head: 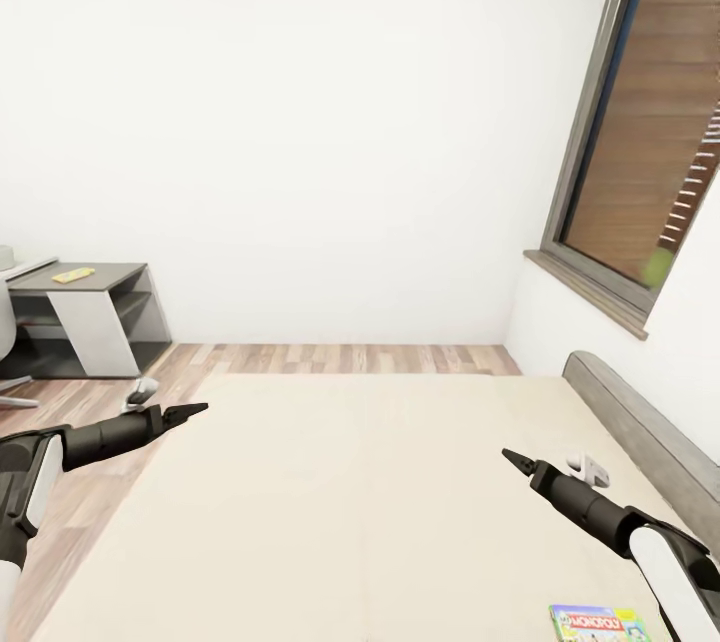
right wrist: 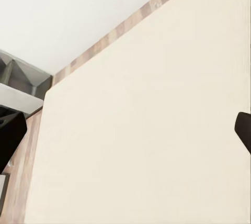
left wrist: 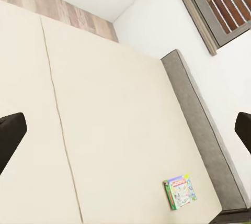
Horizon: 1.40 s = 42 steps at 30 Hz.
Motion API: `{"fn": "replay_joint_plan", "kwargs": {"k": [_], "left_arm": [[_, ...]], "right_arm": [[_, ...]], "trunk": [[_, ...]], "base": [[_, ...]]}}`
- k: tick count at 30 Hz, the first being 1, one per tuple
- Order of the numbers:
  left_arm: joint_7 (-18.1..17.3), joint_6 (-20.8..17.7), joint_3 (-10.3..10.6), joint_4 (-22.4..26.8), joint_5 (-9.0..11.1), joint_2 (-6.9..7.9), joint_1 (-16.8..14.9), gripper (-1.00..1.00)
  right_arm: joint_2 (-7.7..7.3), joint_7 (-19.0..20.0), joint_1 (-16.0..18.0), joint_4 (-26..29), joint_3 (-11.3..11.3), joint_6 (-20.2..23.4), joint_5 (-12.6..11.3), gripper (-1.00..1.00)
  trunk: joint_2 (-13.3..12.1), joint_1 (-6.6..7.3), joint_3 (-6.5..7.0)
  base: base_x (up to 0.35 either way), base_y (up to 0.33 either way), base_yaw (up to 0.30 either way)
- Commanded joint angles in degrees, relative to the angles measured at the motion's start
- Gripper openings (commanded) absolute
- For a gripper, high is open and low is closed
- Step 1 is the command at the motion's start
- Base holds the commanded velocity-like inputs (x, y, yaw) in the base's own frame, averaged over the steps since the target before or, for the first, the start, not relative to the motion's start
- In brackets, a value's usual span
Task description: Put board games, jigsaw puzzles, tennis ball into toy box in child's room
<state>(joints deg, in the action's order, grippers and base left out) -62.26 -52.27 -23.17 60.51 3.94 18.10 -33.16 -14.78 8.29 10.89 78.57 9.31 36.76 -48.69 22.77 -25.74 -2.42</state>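
The bed [head: 350, 502], a plain beige mattress with a grey headboard [head: 650, 432], lies below both arms. One board game [head: 598, 622], white-blue with a green edge, lies flat on the mattress near the headboard, just beside my right forearm; it also appears in the left wrist view [left wrist: 179, 192]. My left gripper [head: 190, 412] hovers over the bed's left edge, open and empty, its fingers [left wrist: 8, 135] wide apart. My right gripper [head: 515, 460] hangs over the mattress near the headboard, open and empty, fingers [right wrist: 10, 135] spread. The table's low dark grey top [head: 100, 274] stands at far left.
A small flat yellow item [head: 73, 274] lies on the dark grey top; what it is I cannot tell. A small white part of my right arm's wrist shows near the headboard. A chair foot [head: 140, 390] stands on the wood floor. A window [head: 650, 122] fills the right wall.
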Motion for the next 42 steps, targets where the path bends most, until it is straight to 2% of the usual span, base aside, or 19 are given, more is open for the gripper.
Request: {"fn": "replay_joint_plan", "kwargs": {"k": [1,16,26,42], "left_arm": [[-0.05,-0.46,-0.03,-0.01,0.19,0.01,-0.06,1.00],[-0.05,-0.46,-0.03,0.03,0.18,0.01,-0.04,1.00],[-0.05,-0.45,-0.05,0.04,0.19,0.01,-0.04,1.00],[-0.05,-0.39,0.00,0.04,0.19,0.01,-0.04,1.00]], "right_arm": [[0.01,0.24,0.07,0.00,0.10,0.30,0.04,1.00],[0.01,0.24,0.05,0.01,0.10,0.24,0.06,1.00],[0.01,0.24,0.07,-0.02,0.10,0.24,0.08,1.00],[0.01,0.24,0.03,0.01,0.10,0.21,0.08,1.00]], "trunk": [[0.15,-0.04,-0.23],[0.15,-0.04,-0.59],[0.15,-0.04,-1.41],[0.15,-0.04,-1.61]], "base": [[0.000,-0.304,0.000],[0.000,-0.304,0.000],[0.000,-0.300,0.000],[0.000,-0.091,0.000]]}}
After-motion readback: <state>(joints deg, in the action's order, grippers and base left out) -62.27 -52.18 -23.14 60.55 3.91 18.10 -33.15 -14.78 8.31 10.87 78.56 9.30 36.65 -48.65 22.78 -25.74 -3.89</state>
